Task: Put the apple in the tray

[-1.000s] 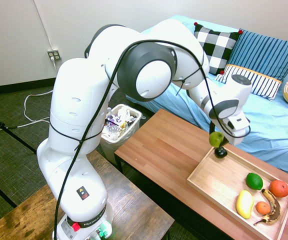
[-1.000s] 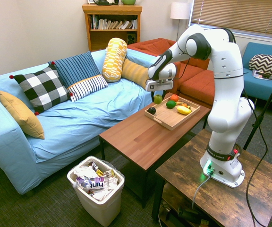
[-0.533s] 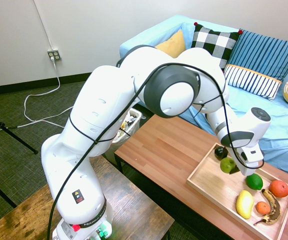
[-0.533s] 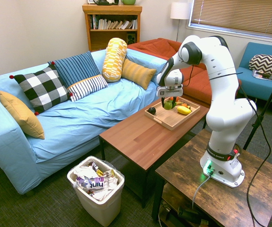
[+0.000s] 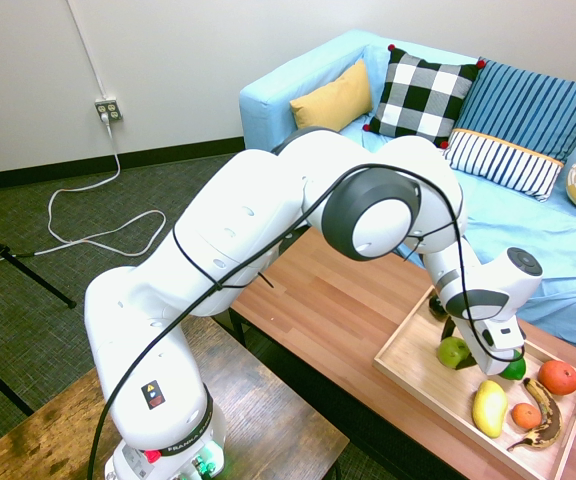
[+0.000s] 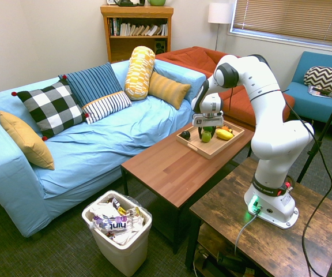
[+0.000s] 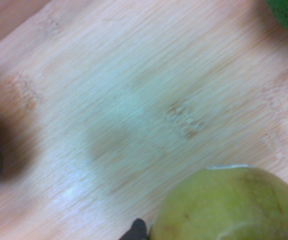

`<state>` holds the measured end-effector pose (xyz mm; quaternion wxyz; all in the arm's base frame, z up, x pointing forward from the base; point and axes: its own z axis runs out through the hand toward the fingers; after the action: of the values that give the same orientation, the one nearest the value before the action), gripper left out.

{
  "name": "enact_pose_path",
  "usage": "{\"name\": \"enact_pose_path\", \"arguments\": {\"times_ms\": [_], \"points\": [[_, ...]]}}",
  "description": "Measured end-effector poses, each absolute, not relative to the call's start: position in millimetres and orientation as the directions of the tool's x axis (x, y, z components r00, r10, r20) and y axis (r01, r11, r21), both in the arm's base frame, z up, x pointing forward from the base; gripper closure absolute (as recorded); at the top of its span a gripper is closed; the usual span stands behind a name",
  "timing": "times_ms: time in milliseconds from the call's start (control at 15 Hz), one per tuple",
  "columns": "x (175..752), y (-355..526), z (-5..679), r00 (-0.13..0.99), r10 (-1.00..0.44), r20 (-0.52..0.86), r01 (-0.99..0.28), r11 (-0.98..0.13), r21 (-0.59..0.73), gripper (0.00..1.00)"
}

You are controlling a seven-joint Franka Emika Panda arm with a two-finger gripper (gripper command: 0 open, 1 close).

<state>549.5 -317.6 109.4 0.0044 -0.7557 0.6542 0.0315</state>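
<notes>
The yellow-green apple [image 5: 452,352] hangs low over the floor of the light wooden tray [image 5: 415,362], and my gripper [image 5: 466,344] is shut on it from above. From the other side, the apple [image 6: 206,137] sits under the gripper [image 6: 207,130] near the middle of the tray [image 6: 208,149]. In the wrist view the apple [image 7: 234,205] fills the lower right, close to the bamboo floor of the tray [image 7: 134,95]. I cannot tell whether it touches the wood.
In the tray lie a dark fruit [image 5: 438,306], a green lime [image 5: 515,369] half hidden by the wrist, a yellow fruit [image 5: 489,408], two orange fruits [image 5: 558,376] and a brown banana [image 5: 547,426]. The tray rests on a brown coffee table [image 5: 338,300] beside a blue sofa [image 5: 558,240].
The arm has carried the apple from above the tray's far corner, over the dark fruit, down and inward to just over the tray floor. The grip stayed shut.
</notes>
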Motion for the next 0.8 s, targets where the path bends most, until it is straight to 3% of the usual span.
{"name": "enact_pose_path", "arguments": {"times_ms": [800], "points": [[543.1,-326.0,127.9,0.162,-0.987,-0.025,-0.987,-0.162,0.003,0.0]]}}
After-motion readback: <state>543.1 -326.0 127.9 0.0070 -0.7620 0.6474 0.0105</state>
